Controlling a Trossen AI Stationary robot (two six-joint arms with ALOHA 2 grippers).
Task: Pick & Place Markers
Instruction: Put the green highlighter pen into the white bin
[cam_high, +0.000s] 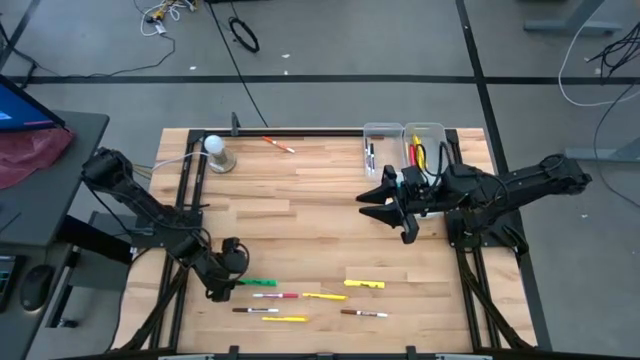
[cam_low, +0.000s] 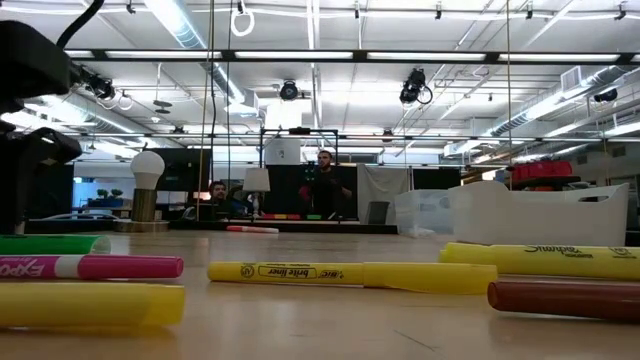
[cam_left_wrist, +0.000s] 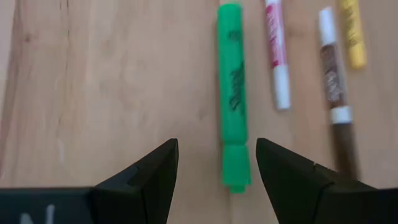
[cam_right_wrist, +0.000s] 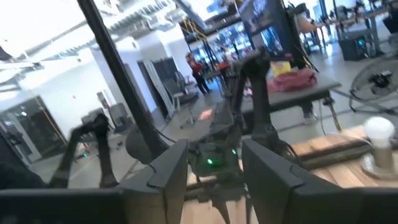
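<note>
Hovering low over the desk (cam_high: 320, 215) with fingers spread and empty, the left gripper (cam_left_wrist: 216, 163) has the green marker (cam_left_wrist: 232, 99) lying between its fingertips, other markers (cam_high: 310, 296) just beside, while the right gripper (cam_high: 392, 207), parted and empty, hangs near the clear bins (cam_high: 405, 140).

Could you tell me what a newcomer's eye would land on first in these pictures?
Probably the scatter of markers lying on the near part of the wooden table, with the left tool poised open over the green highlighter at the cluster's left end. Next, the right tool, open and empty, raised beside the two clear bins at the far right edge.
</note>
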